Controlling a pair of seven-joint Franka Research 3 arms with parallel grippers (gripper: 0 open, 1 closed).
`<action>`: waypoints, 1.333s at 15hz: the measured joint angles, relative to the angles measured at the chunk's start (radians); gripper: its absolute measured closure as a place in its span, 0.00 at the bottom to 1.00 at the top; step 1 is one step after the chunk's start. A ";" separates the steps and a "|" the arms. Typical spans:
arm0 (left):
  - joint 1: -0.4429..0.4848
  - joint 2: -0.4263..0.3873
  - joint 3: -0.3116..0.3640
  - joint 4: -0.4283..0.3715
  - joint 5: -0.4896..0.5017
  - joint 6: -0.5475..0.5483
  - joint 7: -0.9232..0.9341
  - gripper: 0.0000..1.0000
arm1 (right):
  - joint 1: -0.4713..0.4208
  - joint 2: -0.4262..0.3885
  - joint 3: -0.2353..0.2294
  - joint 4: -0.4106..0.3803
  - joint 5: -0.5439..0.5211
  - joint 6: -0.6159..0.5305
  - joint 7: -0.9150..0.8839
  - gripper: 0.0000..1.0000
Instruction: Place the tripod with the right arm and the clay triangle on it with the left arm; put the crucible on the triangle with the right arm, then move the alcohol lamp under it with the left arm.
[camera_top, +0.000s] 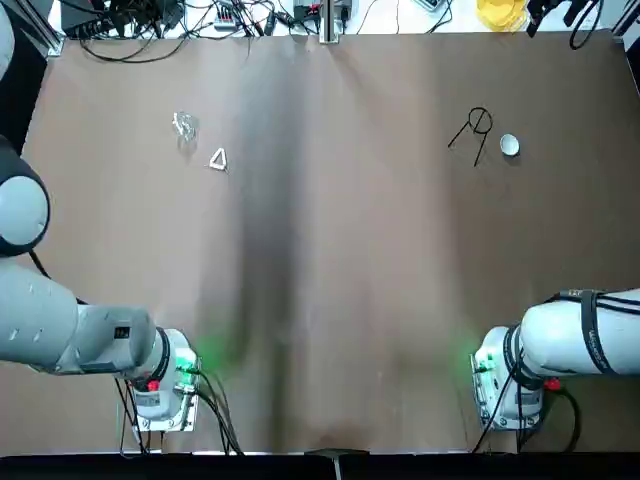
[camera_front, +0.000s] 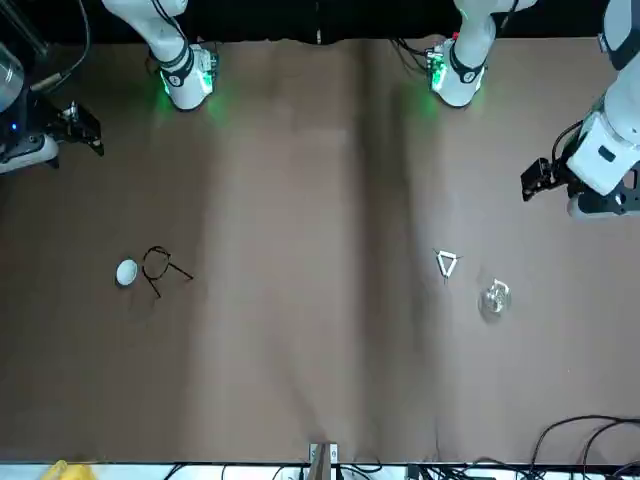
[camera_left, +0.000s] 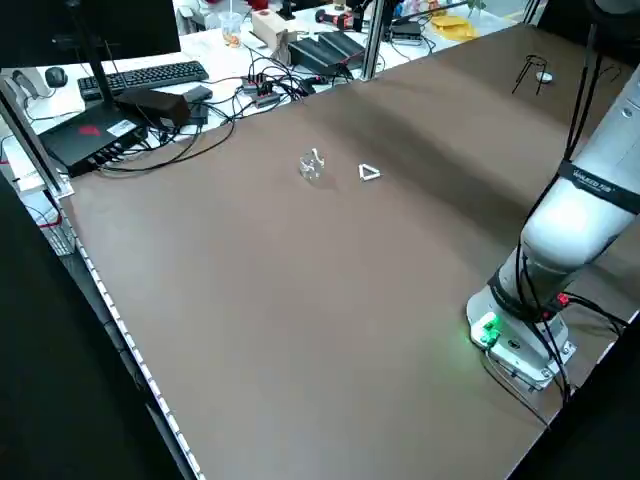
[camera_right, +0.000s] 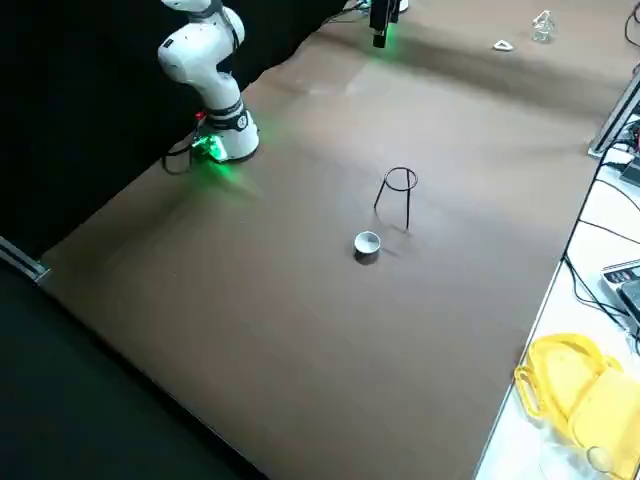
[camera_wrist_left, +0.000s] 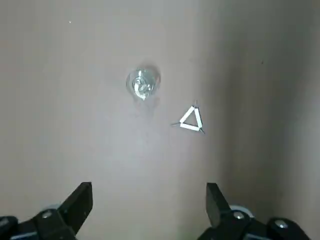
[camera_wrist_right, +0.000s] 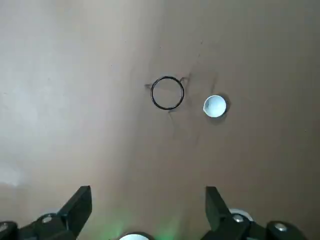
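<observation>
Nothing placed yet, you're at step one. The thin black wire tripod (camera_top: 479, 128) stands upright on the brown worktop (camera_top: 330, 250) at the far right, ring up, legs splayed. The small round white crucible (camera_top: 510, 145) sits just beside it, not touching. The right gripper (camera_wrist_right: 148, 210) hangs high above them, fingers spread wide and holding nothing; the ring lies almost straight ahead of the gap between the fingers, the crucible off to one side. Your right arm is clearly the nearer one, so the tripod is its job.

Far left, the flat white clay triangle (camera_top: 218, 160) lies near the clear glass alcohol lamp (camera_top: 185, 126), the two apart. The left gripper (camera_wrist_left: 149, 207) also hovers wide open and empty, both items ahead of it. Your likely risk is clipping the crucible on descent.
</observation>
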 joint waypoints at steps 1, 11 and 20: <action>0.004 0.008 0.001 0.000 0.000 0.007 -0.002 0.00 | 0.000 0.000 0.000 0.000 0.000 -0.001 0.000 0.00; 0.119 0.144 0.016 0.003 0.009 0.163 0.183 0.00 | 0.000 0.110 0.001 -0.023 0.028 0.073 0.000 0.04; 0.130 0.296 -0.010 -0.001 0.009 0.290 0.386 0.00 | -0.048 0.337 -0.005 -0.026 0.025 0.266 -0.004 0.14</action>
